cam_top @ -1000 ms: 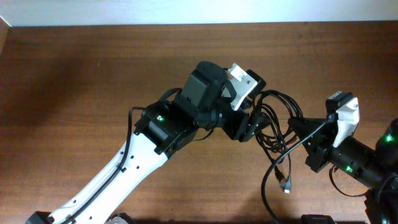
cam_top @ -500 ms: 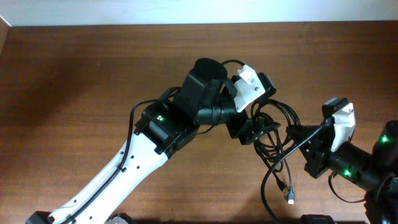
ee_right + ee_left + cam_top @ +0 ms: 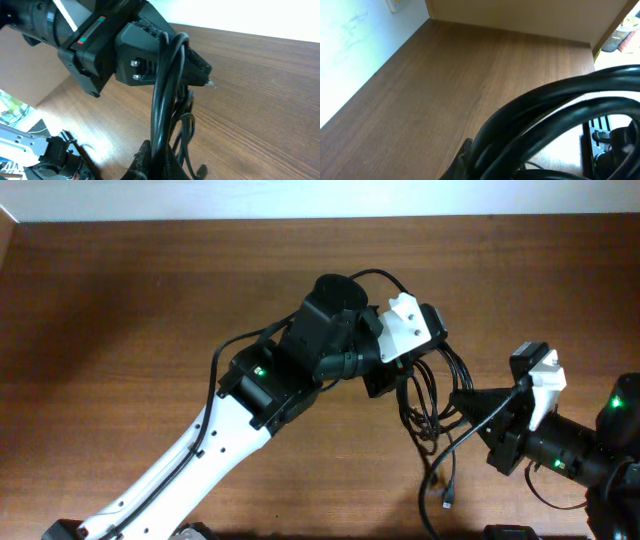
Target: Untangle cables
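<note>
Pinching one strand of the cables (image 3: 161,100) low in the right wrist view, the right gripper (image 3: 462,398) is clamping it with jaws almost together; just beyond, that strand is rising in a tight arch and hooking over the left gripper (image 3: 197,67), which is shut, though the loops are partly covering its fingers and crowding the left wrist lens; from overhead the bundle is sitting between the two arms, with one small plug (image 3: 447,501) trailing loose toward the front edge of the table (image 3: 150,300), and bare wood is stretching away behind. The risk, I judge, is lying in the pull: with loops wrapping the left tool, drawing the arms apart could be cinching a knot tighter, straining the plug, or letting the thin cord slip out.
</note>
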Controlling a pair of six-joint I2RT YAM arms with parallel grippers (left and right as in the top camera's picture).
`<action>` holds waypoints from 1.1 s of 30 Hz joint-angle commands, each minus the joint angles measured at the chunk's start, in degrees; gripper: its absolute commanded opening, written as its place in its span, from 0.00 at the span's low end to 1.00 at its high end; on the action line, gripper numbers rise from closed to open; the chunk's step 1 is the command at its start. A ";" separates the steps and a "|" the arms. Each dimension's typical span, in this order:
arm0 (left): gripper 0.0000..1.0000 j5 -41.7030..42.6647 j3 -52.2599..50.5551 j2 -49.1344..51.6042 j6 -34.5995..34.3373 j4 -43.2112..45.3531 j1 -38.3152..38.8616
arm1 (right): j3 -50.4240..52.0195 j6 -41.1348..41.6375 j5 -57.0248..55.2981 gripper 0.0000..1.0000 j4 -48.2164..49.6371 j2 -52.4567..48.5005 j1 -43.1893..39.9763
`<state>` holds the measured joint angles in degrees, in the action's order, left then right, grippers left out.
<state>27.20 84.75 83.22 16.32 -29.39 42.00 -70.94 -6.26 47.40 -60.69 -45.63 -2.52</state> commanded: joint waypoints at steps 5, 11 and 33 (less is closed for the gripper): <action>0.00 -12.74 0.59 -2.89 -11.17 -0.52 -0.52 | -1.14 -0.26 -9.66 0.61 -0.50 0.55 -0.11; 0.00 -24.06 0.59 -7.52 -23.96 -4.24 -0.52 | -1.11 -0.33 -10.64 0.97 -3.48 0.55 -0.11; 0.00 -17.75 0.59 -18.49 -43.21 -4.61 -0.52 | -0.96 2.75 -34.40 0.97 -0.15 -17.44 -0.17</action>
<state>13.47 84.73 68.77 -28.29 -33.23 41.67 -71.02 -4.73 18.83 -61.19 -62.41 -2.52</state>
